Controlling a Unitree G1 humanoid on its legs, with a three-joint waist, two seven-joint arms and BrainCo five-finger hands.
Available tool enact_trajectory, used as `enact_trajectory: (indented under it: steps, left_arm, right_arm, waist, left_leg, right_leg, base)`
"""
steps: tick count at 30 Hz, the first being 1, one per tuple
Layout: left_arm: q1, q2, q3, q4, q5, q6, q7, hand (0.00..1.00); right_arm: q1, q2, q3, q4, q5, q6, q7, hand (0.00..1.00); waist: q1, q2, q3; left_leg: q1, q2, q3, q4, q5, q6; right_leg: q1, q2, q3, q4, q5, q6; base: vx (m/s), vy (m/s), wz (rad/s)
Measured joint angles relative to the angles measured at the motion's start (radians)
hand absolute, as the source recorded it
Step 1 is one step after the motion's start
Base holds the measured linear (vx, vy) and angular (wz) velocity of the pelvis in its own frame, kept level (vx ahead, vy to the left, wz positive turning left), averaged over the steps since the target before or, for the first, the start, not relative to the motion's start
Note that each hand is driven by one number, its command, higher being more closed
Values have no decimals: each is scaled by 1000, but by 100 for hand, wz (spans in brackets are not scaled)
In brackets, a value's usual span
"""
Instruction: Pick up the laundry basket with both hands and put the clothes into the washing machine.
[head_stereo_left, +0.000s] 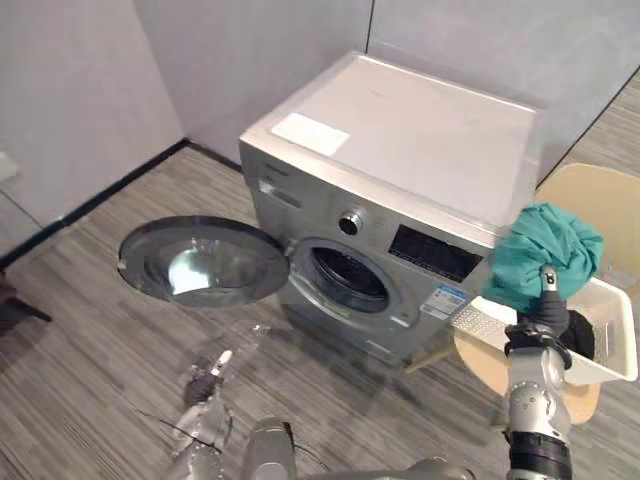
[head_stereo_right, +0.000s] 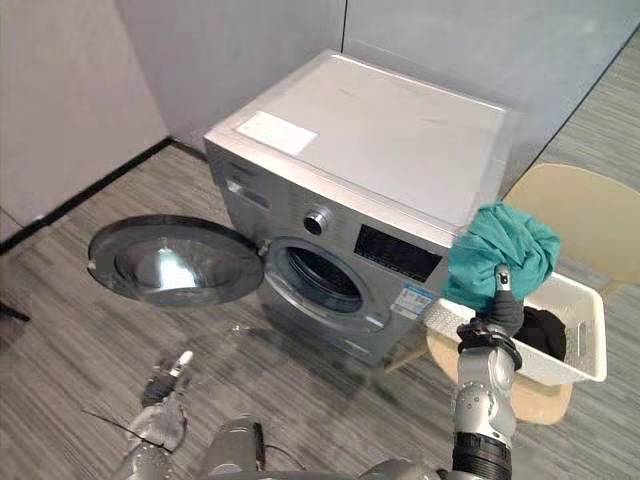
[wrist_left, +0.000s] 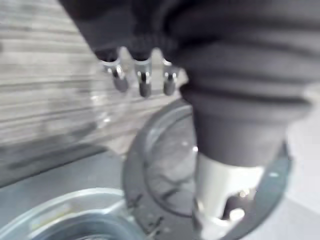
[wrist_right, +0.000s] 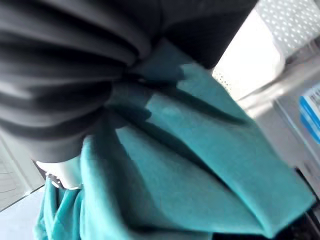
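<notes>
A silver washing machine (head_stereo_left: 420, 150) stands with its round door (head_stereo_left: 205, 262) swung open to the left, so the drum opening (head_stereo_left: 345, 275) is bare. To its right a white laundry basket (head_stereo_left: 615, 335) rests on a beige chair (head_stereo_left: 590, 195) with a dark garment (head_stereo_right: 545, 330) inside. My right hand (head_stereo_left: 545, 320) is at the basket's near end, shut on a teal garment (head_stereo_left: 545, 245) bunched above the rim. That cloth drapes over the hand (wrist_right: 200, 165). My left hand (head_stereo_left: 205, 385) hangs low in front of the open door, its fingers (wrist_left: 143, 80) relaxed and holding nothing.
The machine sits in a corner of grey walls on striped grey flooring. Its open door (wrist_left: 165, 190) juts out over the floor at the left front. A white sheet of paper (head_stereo_left: 310, 133) lies on the machine's top.
</notes>
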Motion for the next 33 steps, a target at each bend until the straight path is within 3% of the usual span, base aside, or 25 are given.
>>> enact_trajectory:
  steps: [1, 2, 3, 4, 6, 7, 9, 12, 17, 20, 24, 28, 33]
  left_arm:
    - [8, 25, 21, -11, 29, -12, -2, 0]
    - [13, 34, 31, -10, 36, -16, -2, 0]
    - [32, 30, 55, -9, 44, -16, -1, 0]
    - [38, 23, 56, -6, 50, -16, -2, 0]
    - [60, -6, 54, 25, 61, 0, -3, 0]
    - [70, -24, 52, 54, 75, 9, -4, 0]
    - [90, -76, 51, 105, 82, 25, -5, 0]
    - [130, -158, 49, 149, 45, 45, -7, 0]
    - [134, -163, 35, 214, -52, 47, -30, 0]
    - [111, -139, 22, 291, -67, 46, -31, 0]
    - [69, -117, 9, 408, -34, 47, -49, 0]
    - [43, -109, 8, 467, -28, 45, -45, 0]
    - [27, -102, 8, 518, -28, 45, -26, 0]
  right_arm:
    - [14, 3, 0, -15, -3, 0, 2, 100]
    - [22, 5, 0, -26, -3, -1, 4, 100]
    - [34, 8, 0, -52, -3, -5, 10, 100]
    - [43, 8, -1, -68, -3, -6, 16, 100]
    - [77, 27, 0, -90, -4, -7, 45, 100]
    - [100, 40, 4, -96, -2, -7, 47, 100]
    - [121, 41, 9, -97, 1, -6, 49, 100]
    - [171, 51, 44, -99, 15, -6, 64, 100]
    - [286, 108, 99, -108, 9, 0, 100, 100]
    - [348, 120, 195, -103, 9, 12, 114, 100]
    - [340, 108, 322, -17, -14, 32, 144, 100]
    - [228, 74, 452, 155, -91, 51, 154, 100]
    - [70, 63, 503, 329, -121, 62, 138, 100]
  waist:
    - [1, -6, -3]
    - [2, -4, -2]
    - [-1, -11, -3]
    - [1, -9, -1]
    - [-4, -6, 7]
    - [-9, -19, 7]
    - [-17, -14, 9]
    - [-23, -15, 7]
    - [-26, -11, 7]
    - [-26, -3, 17]
    - [-26, 24, 71]
    - [-26, 58, 146]
    - [-27, 73, 232]
  left_leg:
    - [48, -19, 25, -82, 35, 17]
    - [71, -30, 35, -120, 50, 20]
    - [119, -59, 54, -198, 75, 31]
    - [130, -69, 56, -218, 81, 35]
    - [147, -84, 57, -262, 102, 38]
    - [156, -98, 58, -283, 115, 34]
    - [157, -99, 53, -286, 123, 23]
    - [178, -92, 53, -333, 152, 5]
    - [192, -91, 31, -423, 200, -20]
    - [204, -98, 28, -445, 221, -23]
    - [199, -110, 31, -449, 237, -31]
    - [141, -132, 29, -434, 245, -28]
    - [80, -161, 25, -378, 240, -19]
  right_leg:
    - [-3, 67, -10, 79, -103, 14]
    - [-3, 95, -20, 114, -145, 19]
    - [7, 146, -71, 154, -242, -29]
    - [8, 163, -82, 157, -272, -49]
    - [8, 250, -60, 123, -339, -34]
    - [21, 289, -35, 50, -363, -61]
    - [61, 322, -12, -30, -373, -88]
    - [73, 341, -21, -55, -371, -89]
    - [90, 360, -48, -89, -368, -95]
    - [89, 357, -47, -89, -370, -97]
    - [77, 341, -47, -72, -370, -97]
    - [-6, 294, -43, 6, -387, -110]
    - [-62, 232, -42, 95, -405, -106]
  base:
    - [-21, 298, -29]
    - [-18, 247, -28]
    - [-18, 164, -25]
    - [-27, 140, -22]
    - [-15, 31, 0]
    - [4, -15, 16]
    - [42, -66, 7]
    - [68, -105, 2]
    - [29, -91, 16]
    - [55, -21, 8]
    - [-39, 8, 4]
    - [-129, 11, 8]
    - [-119, 17, 15]
